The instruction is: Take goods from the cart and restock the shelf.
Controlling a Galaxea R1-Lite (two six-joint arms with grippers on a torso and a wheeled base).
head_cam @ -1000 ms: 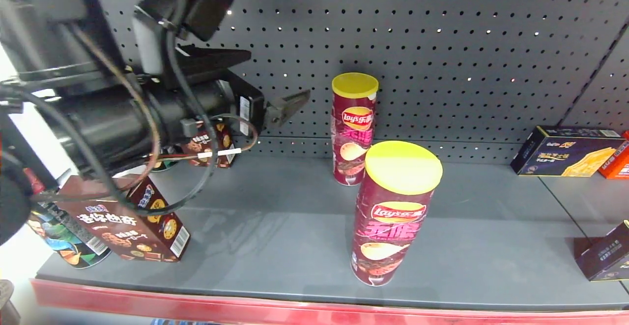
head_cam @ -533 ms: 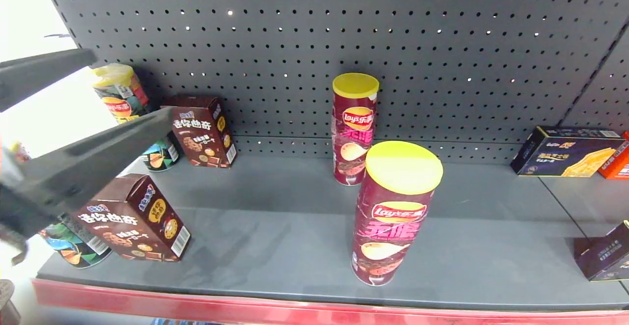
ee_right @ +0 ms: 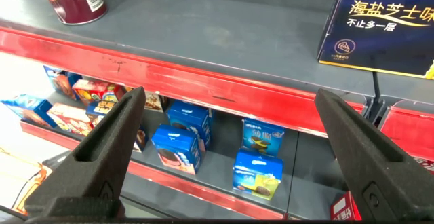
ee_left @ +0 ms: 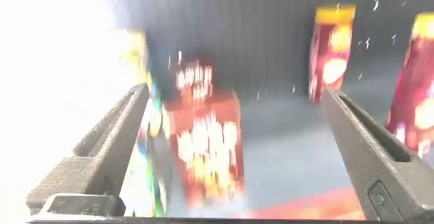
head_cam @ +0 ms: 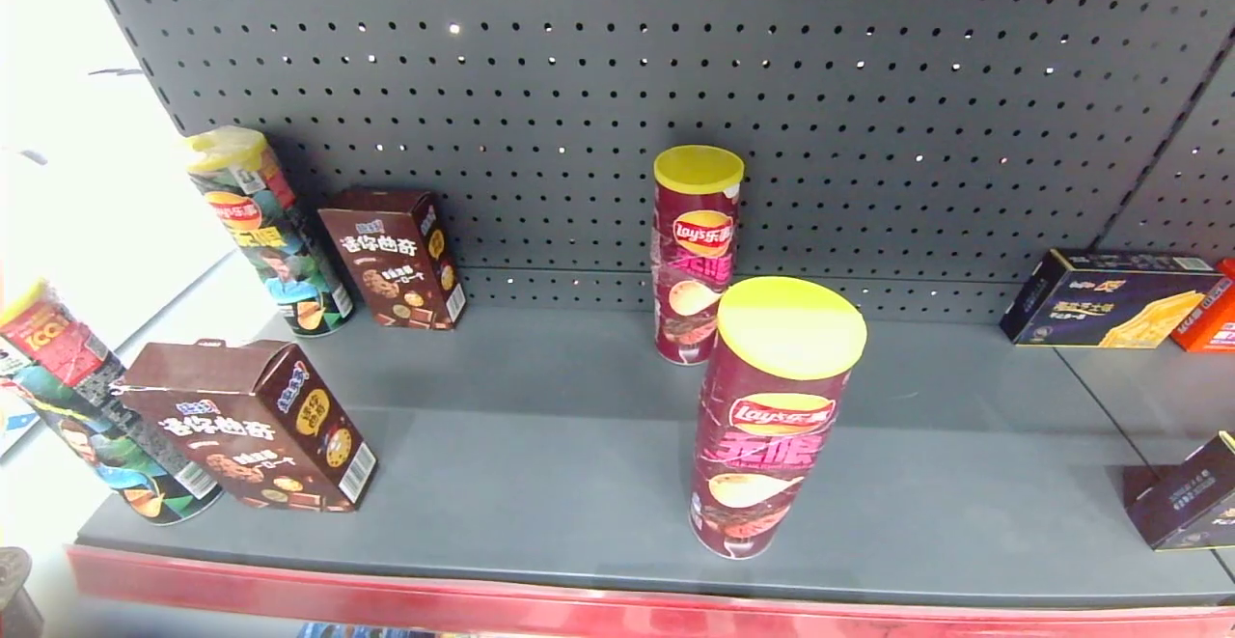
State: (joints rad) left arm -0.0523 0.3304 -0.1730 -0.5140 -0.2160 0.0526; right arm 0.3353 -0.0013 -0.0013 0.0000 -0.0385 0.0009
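On the grey shelf [head_cam: 540, 464] stand two maroon chip cans with yellow lids, one near the front [head_cam: 772, 416] and one by the back wall [head_cam: 695, 252]. At the left are two brown cookie boxes [head_cam: 256, 430] [head_cam: 394, 257] and two colourful chip cans [head_cam: 265, 233] [head_cam: 77, 406]. My left gripper [ee_left: 235, 91] is open and holds nothing; beyond it are a brown cookie box [ee_left: 207, 142] and a maroon can [ee_left: 330, 51]. My right gripper [ee_right: 229, 95] is open and holds nothing, in front of the shelf's red front edge [ee_right: 203, 75].
Dark boxes [head_cam: 1110, 298] [head_cam: 1182, 508] and an orange box [head_cam: 1211, 324] sit at the shelf's right end. A perforated panel [head_cam: 868, 88] backs the shelf. Below the red edge, a lower shelf holds several blue boxes [ee_right: 180, 149]. A dark blue box [ee_right: 383, 24] stands near the right gripper.
My left arm has drawn back to the left out of the head view, uncovering the cookie boxes and colourful cans. The goods on the shelf have not moved.
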